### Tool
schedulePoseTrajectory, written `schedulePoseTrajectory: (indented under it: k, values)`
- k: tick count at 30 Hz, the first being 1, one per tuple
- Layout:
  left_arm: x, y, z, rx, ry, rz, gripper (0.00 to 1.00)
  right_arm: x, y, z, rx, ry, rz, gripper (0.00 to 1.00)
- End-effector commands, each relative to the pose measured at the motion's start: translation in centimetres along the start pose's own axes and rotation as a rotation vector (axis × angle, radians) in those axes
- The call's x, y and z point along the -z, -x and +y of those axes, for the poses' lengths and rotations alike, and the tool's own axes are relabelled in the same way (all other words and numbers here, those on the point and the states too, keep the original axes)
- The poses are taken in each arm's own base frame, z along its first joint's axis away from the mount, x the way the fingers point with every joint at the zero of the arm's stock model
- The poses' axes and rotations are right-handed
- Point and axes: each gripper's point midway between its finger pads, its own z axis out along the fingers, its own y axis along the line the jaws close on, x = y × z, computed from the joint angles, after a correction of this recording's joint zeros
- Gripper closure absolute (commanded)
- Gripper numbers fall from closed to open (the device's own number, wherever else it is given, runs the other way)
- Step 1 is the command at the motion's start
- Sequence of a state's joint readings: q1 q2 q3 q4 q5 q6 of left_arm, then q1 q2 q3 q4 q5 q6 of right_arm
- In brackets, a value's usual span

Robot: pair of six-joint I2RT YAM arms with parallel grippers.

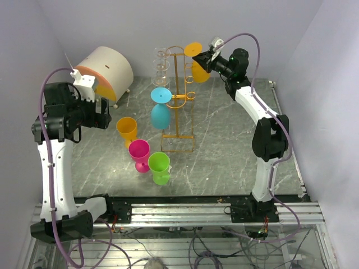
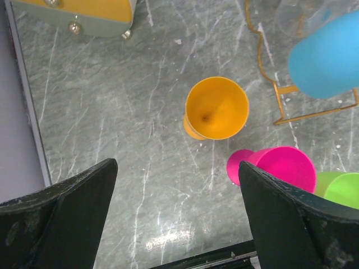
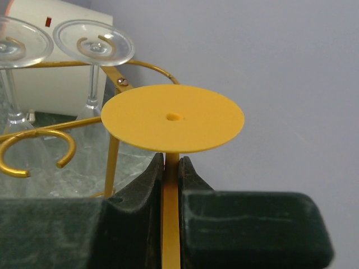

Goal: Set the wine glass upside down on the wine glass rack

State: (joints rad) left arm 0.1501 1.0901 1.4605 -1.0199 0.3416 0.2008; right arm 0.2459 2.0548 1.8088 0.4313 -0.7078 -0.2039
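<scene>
The grey marbled table point(image 1: 235, 145) carries everything. At its back left sits a cream drum point(image 1: 109, 67) with an orange face. Near the middle stands the gold wire rack point(image 1: 178, 103), upright on its rectangular base.

The left gripper point(image 2: 179, 218) hangs above the table's left side, slanting down and to the right, its jaws wide apart and empty. The right gripper point(image 3: 171, 168) is raised at the rack's top right, jaws clamped on the stem of the wine glass point(image 1: 199, 73) — an orange one, held upside down with its foot uppermost and its bowl below. It sits just beside the rack's rounded top on the right; whether the stem is inside a hook cannot be told.

A blue glass point(image 1: 160, 115) hangs upside down on the rack's left side, with three clear glasses point(image 1: 161, 64) hanging above it near the top. Three more stand upright on the table left of the rack's base — an orange glass point(image 2: 216, 108), a pink glass point(image 2: 287, 167) nearer the arms, and a green glass point(image 1: 159, 167) just beside the pink one.
</scene>
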Motion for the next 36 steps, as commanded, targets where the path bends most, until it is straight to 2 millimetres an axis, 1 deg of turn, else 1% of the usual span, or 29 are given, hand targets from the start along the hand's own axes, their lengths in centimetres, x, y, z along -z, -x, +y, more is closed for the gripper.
schedulePoseTrajectory:
  k: [1,4,9,14,18,19,20,22,23,24,26,27,28,30,31,34,36]
  values:
    - [-1.3,-0.1,2.4,0.025,0.093,0.051,0.0,-1.4,-0.5,0.8,0.008,0.039,-0.001,1.0]
    - [-2.6,-0.2,2.8,0.026,0.071,0.105,0.01,-2.0,-1.0,1.2,0.018,0.044,0.001,1.0]
    - [-4.1,-0.1,1.7,0.039,-0.028,0.133,0.03,-2.7,-1.4,0.9,0.013,0.04,-0.002,1.0]
    - [-5.1,-0.9,1.8,0.042,-0.049,0.157,0.03,-3.1,-1.5,1.0,0.011,0.048,-0.005,1.0]
    - [-6.3,-1.6,1.2,0.049,-0.108,0.186,0.03,-3.2,-1.6,1.1,0.0,0.037,-0.005,1.0]
    - [-6.5,-1.7,0.9,0.053,-0.133,0.195,0.04,-3.0,-1.5,0.9,-0.009,0.014,-0.007,0.89]
    - [-6.8,-1.7,0.5,0.054,-0.162,0.203,0.05,-2.8,-1.4,0.6,-0.013,-0.009,-0.01,0.7]
    - [-7.3,-1.8,0.0,0.064,-0.208,0.22,0.08,-2.1,-1.4,0.3,-0.02,-0.055,-0.007,0.38]
    - [-7.6,-1.9,-0.2,0.068,-0.224,0.228,0.09,-1.7,-1.3,0.3,-0.021,-0.07,-0.008,0.11]
    - [-7.9,-2.0,-0.2,0.069,-0.231,0.236,0.1,-1.2,-2.0,0.7,-0.035,-0.078,0.006,0.02]
    - [-8.6,-1.9,0.1,0.068,-0.219,0.246,0.12,-0.3,-2.1,1.0,-0.042,-0.105,0.005,0.0]
    - [-9.0,-1.8,0.4,0.067,-0.202,0.247,0.13,0.3,-2.7,1.2,-0.048,-0.119,0.012,0.0]
    - [-9.4,-1.7,0.9,0.064,-0.177,0.244,0.14,1.0,-1.8,1.2,-0.039,-0.139,0.0,0.0]
    - [-10.1,-1.1,1.4,0.057,-0.159,0.239,0.15,2.5,-1.7,1.3,-0.035,-0.19,-0.002,0.0]
    - [-10.2,-0.7,1.5,0.057,-0.157,0.236,0.16,3.3,-1.3,1.2,-0.024,-0.216,-0.012,0.0]
    - [-10.8,0.3,1.4,0.056,-0.168,0.231,0.2,6.0,-1.4,1.2,-0.014,-0.292,0.021,0.0]
    - [-11.2,0.6,0.6,0.048,-0.184,0.234,0.22,8.1,-1.7,0.8,-0.005,-0.358,0.063,0.0]
